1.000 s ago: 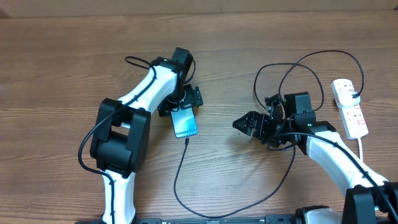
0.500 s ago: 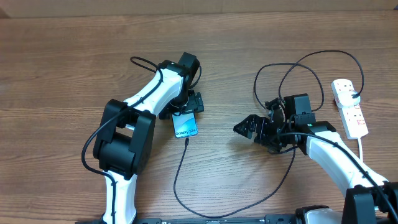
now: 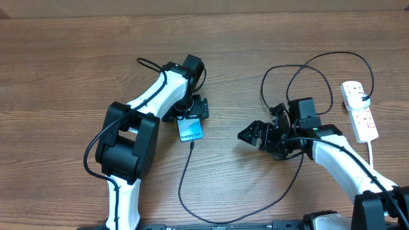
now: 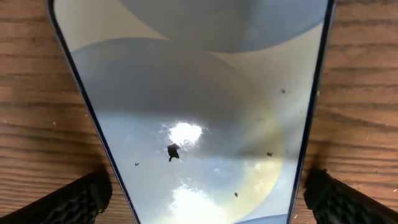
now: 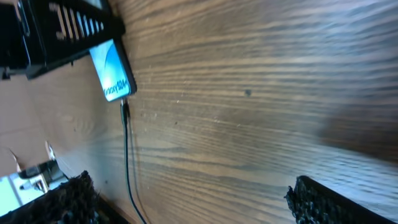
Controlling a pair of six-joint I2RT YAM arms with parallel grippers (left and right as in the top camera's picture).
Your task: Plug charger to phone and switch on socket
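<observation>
Phone (image 3: 190,129) is laid flat on table (image 3: 64,64), screen up, centre-left. L gripper (image 3: 191,115) is set over its far short edge. Its fingers (image 4: 84,199) are seen v. close beside both long edges, but released, not clenched. Charger (image 3: 181,185) plug tip (image 3: 192,142) is seated at the "Galaxy" short edge. The cable is looped round to socket (image 3: 359,112) at far right. R gripper (image 3: 248,135) is spread wide w/ nothing in it, right of phone, apart.
</observation>
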